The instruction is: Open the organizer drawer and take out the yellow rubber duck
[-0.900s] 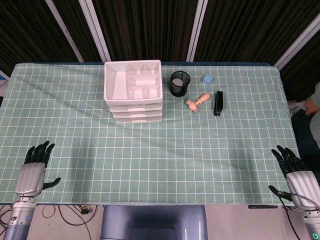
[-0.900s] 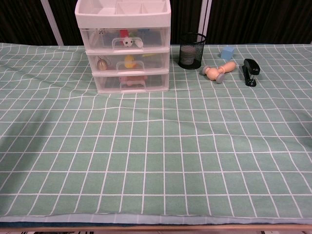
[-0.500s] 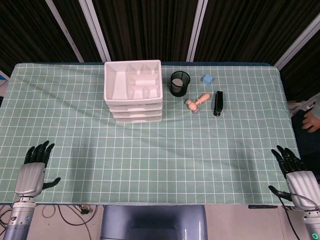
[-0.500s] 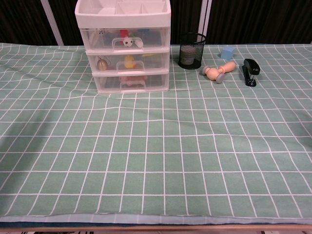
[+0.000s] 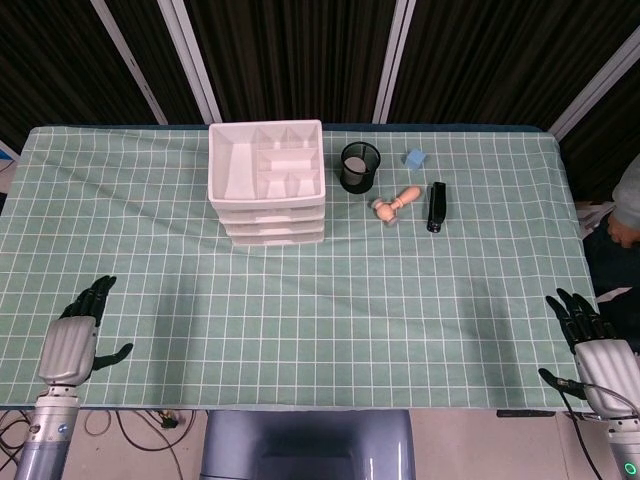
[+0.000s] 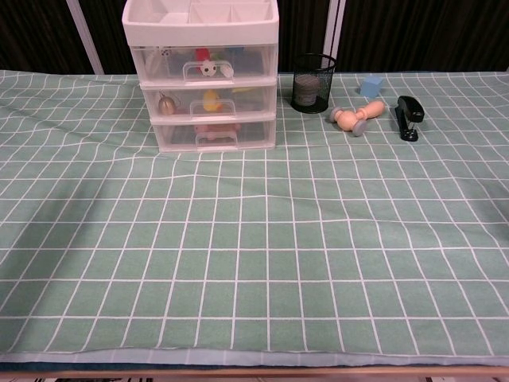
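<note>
Behind closed middle drawer (image 6: 213,103): yellow rubber duck (image 6: 211,99), heading unclear.

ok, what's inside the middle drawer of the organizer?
Through the clear front of the middle drawer, closed: the yellow rubber duck behind the handle, and a small metallic bell-like thing at left. The handle hides part of the duck; the drawer's back is not visible.

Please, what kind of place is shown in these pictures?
Probably a lab or test room set up like a desk. A table with a green checked cloth holds a white drawer organizer, a black mesh pen cup and a black stapler, before dark curtains.
</note>
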